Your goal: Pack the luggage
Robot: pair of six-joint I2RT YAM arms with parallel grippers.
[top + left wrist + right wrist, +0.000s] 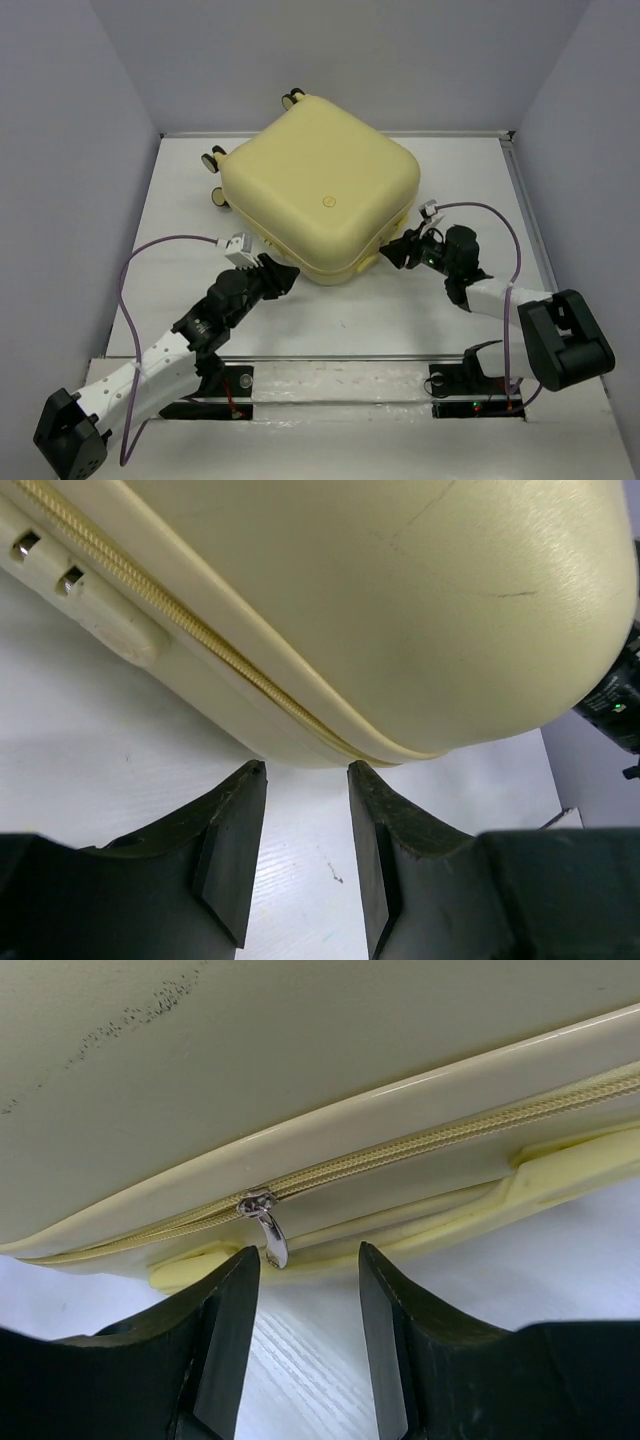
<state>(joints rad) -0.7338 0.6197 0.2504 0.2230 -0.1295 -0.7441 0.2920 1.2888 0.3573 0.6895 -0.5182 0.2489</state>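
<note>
Right pincer (307, 1252): parted, gripping nothing, tips close under the near right side of the suitcase (320, 195). Just off one fingertip (235, 1280), hanging from the zip (430, 1138) and not between the jaws: a small metal zipper pull (270, 1235). Left pincer (306, 768): likewise parted and empty, tips close under the suitcase's near left corner, apparently clear of the shell. Suitcase itself lying flat and shut on the white worktop (190, 200), lid up, wheels (293, 98) at its far side, both arms at its near side. How far round the zip is done up: impossible to tell.

Likely trouble from here:
- Closing beside the pull rather than on it, given that offset.
- Slipping off so small and smooth a tab under tension.
- Dragging the whole case across the worktop during a pull, for want of bracing from the left.
- Jamming at a rounded corner.

No brand or writing legible anywhere; only a small round emblem (326, 201) on the lid, too small to read.
</note>
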